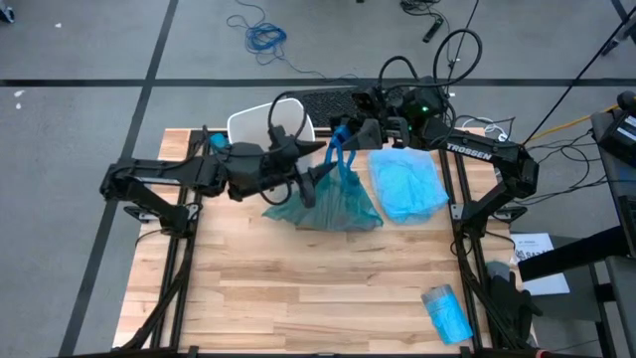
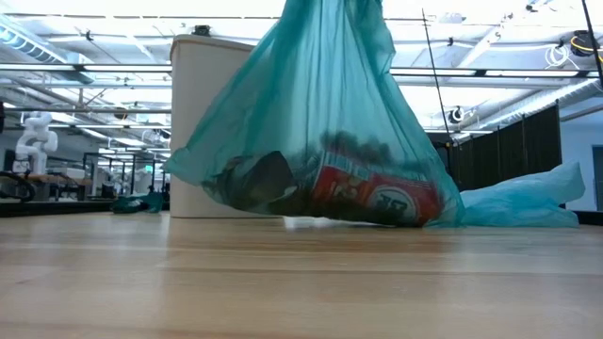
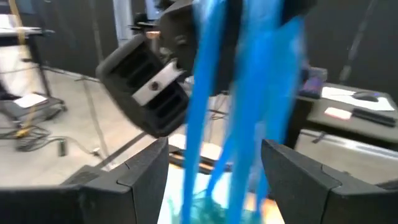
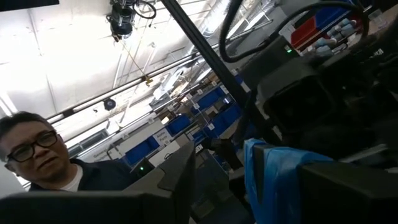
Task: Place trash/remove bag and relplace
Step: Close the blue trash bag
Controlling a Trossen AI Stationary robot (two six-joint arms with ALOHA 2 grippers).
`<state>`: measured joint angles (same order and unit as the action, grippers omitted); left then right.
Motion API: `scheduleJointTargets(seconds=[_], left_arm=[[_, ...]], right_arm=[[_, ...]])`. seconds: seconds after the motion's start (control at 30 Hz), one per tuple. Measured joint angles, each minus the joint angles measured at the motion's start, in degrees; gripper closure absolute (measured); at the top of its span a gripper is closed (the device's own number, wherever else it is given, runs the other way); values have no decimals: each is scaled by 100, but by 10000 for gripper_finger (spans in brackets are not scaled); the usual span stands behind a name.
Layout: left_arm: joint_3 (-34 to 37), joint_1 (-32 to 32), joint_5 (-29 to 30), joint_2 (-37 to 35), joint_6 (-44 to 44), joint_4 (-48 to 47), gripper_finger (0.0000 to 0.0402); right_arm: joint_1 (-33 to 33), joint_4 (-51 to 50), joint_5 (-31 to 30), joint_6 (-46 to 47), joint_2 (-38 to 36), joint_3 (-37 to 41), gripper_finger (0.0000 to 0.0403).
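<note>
Teal trash bag [image 2: 311, 141] holding the trash [image 2: 372, 193] hangs just over the worktop [image 1: 298, 298] before the white bin [image 1: 260, 123]. Right tool [image 1: 343, 134] grips its blue handles [image 3: 249, 93]; left tool [image 1: 316, 179] stands wide open beside the bag, holding nothing.

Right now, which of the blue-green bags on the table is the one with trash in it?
The teal bag at mid-table, hanging by its handles from the right gripper; a red-labelled bottle shows through it. The pale blue bag beside it lies flat.
</note>
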<state>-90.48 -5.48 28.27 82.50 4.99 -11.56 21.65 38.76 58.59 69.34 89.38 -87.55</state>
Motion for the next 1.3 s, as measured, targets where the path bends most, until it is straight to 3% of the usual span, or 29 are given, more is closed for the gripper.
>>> scheduleJointTargets(seconds=[0.37,0.67,0.77,0.97,1.1,1.2,1.3], left_arm=[[0,200,739,37,-510,147,152],[0,399,322,74,-996,729,158],[0,416,-88,74,-1162,790,180],[0,412,-334,74,-1373,942,243],[2,445,-944,77,-1727,1119,261],[4,434,-655,79,-1783,1119,271],[5,436,-488,82,-1913,1127,308]], right_arm=[[-103,-86,-2,-27,0,0,275],[-258,-931,-7,-689,0,0,275],[-260,-960,-3,-768,-7,0,275],[-264,-982,-31,-768,-7,-2,275],[-306,-975,-9,-770,28,-4,275],[-304,-1045,-21,-882,30,-7,275],[-294,-1062,-62,-961,39,-7,275]])
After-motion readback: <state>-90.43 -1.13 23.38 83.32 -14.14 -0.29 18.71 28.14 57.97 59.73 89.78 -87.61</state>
